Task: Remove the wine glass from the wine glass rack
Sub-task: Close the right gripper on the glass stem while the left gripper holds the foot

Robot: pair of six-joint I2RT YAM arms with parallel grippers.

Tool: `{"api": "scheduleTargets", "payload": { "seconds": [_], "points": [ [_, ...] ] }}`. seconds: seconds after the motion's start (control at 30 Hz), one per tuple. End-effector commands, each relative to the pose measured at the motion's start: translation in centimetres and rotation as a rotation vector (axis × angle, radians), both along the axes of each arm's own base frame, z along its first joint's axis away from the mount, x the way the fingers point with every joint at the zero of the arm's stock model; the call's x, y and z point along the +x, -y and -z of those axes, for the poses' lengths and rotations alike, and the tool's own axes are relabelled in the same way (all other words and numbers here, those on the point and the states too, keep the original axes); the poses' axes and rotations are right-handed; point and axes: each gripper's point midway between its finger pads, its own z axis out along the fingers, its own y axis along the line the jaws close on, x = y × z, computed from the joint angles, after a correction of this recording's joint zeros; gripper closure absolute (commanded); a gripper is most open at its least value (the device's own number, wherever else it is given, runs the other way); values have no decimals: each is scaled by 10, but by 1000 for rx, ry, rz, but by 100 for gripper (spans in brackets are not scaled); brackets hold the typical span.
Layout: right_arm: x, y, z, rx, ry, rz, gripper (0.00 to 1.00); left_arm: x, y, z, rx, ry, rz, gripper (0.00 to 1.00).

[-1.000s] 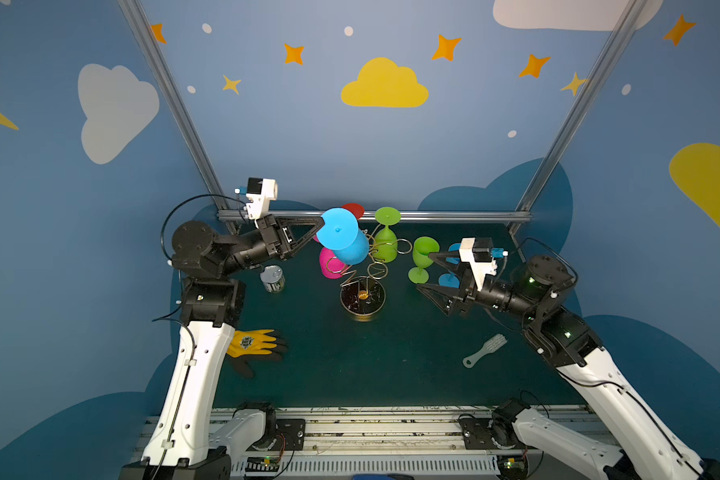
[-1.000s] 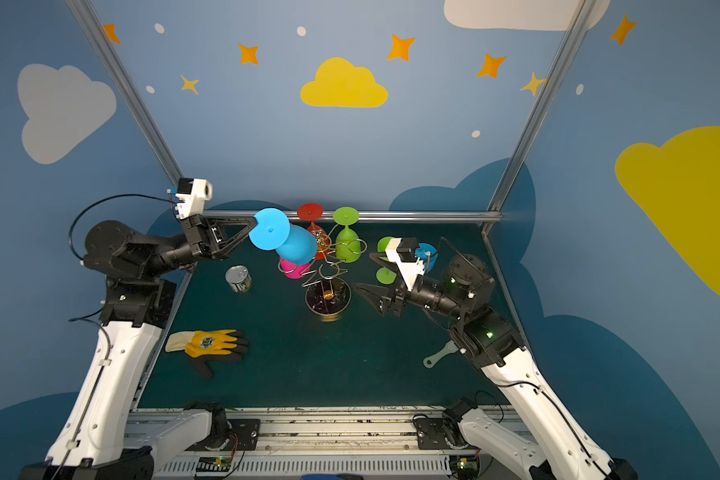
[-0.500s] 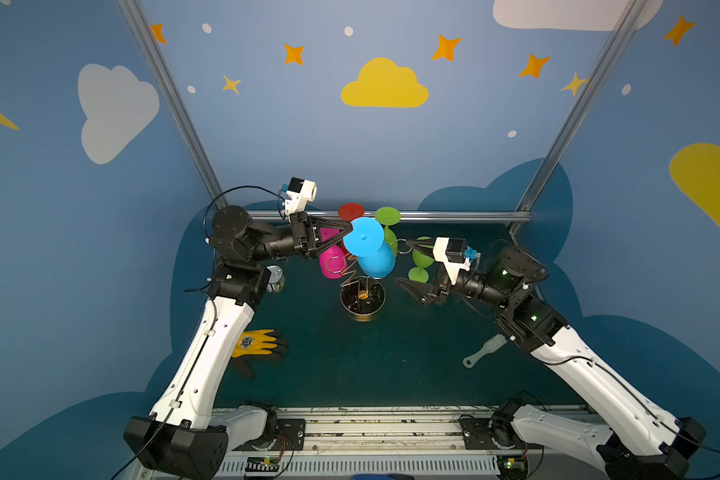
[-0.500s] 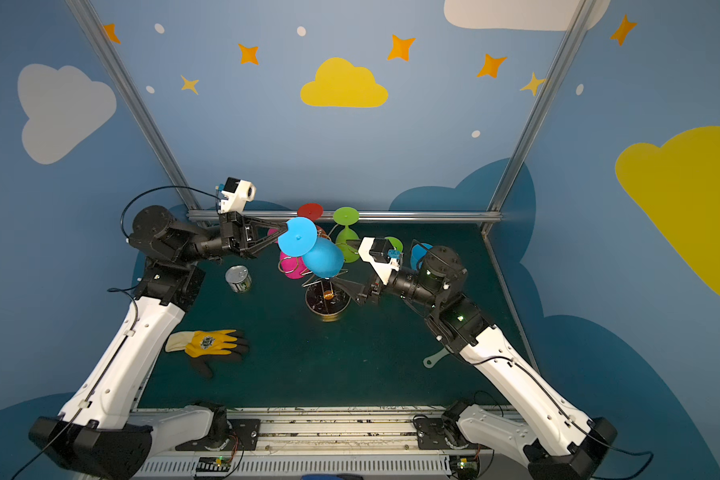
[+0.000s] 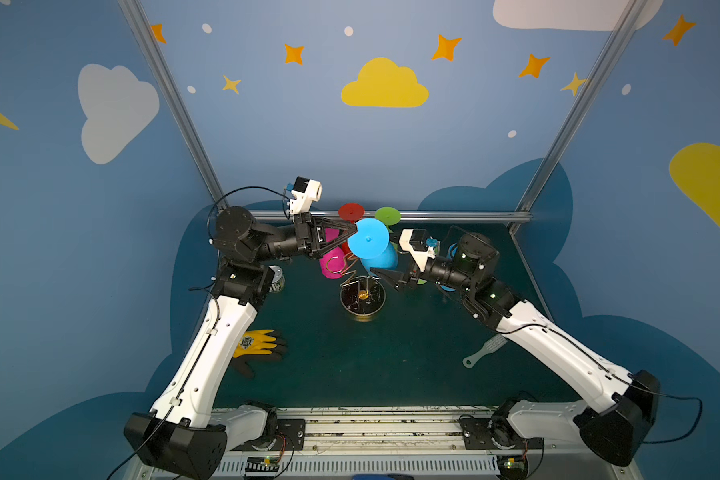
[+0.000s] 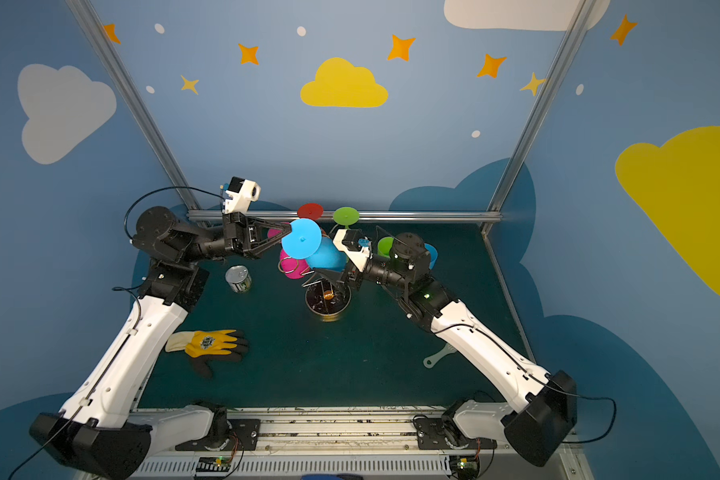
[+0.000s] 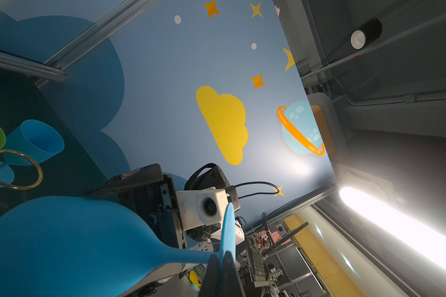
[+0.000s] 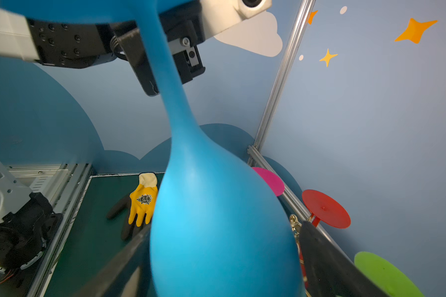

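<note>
Top views overhead; wrist views near wine glass (image 8: 216,218).

The wine glass (image 5: 368,245) is plain bright blue on bowl, stem and foot alike. The wine glass rack (image 5: 350,272) is gold wire with a dark, glossy round base (image 5: 352,302). Other glasses are pink (image 5: 324,267), red (image 5: 351,211) and green (image 5: 387,215). The worktop (image 5: 371,365) is dark teal green. The glove (image 6: 208,343) is yellow with black fingertips, a cream cuff and a black-and-white badge. The walls (image 5: 267,124) are blue, patterned with yellow and white clouds and orange stars.
</note>
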Motion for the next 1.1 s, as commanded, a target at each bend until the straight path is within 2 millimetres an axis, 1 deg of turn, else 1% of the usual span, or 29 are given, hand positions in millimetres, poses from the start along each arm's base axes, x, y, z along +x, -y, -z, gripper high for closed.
{"api": "scheduleTargets", "payload": {
  "seconds": [0.0,0.17,0.27,0.33,0.5,0.6,0.7,0.77,0.8,0.87,0.93,1.0,1.07],
  "points": [
    [-7,-5,-24,51,44,-32,15,-6,2,-8,-14,42,14,97],
    [-11,-8,-24,56,33,-41,15,-5,3,-4,-16,33,17,97],
    [-12,-8,-22,48,22,-38,15,-6,3,-6,-19,38,20,97],
    [-12,-8,-20,40,8,-36,18,-7,2,-9,-24,46,19,97],
    [-15,-5,-16,41,-23,-27,28,-6,2,-10,-30,58,12,97],
    [-18,-2,-17,45,-37,-19,39,-4,2,-8,-31,58,6,97],
    [-20,1,-16,47,-54,-5,43,0,2,-8,-33,60,-7,97],
    [-18,5,-16,46,-78,22,46,3,3,-6,-27,61,-15,97],
    [-17,8,-15,44,-92,39,49,5,3,-4,-19,60,-21,96],
    [-16,13,-15,38,-119,69,55,9,3,-2,-5,66,-33,91],
    [-16,18,-14,27,-145,91,62,13,4,1,5,68,-49,82],
    [-19,24,-13,20,-169,109,69,18,4,4,13,74,-62,79],
    [-23,30,-13,19,-179,119,73,22,4,5,16,78,-74,73]
  ]
}}
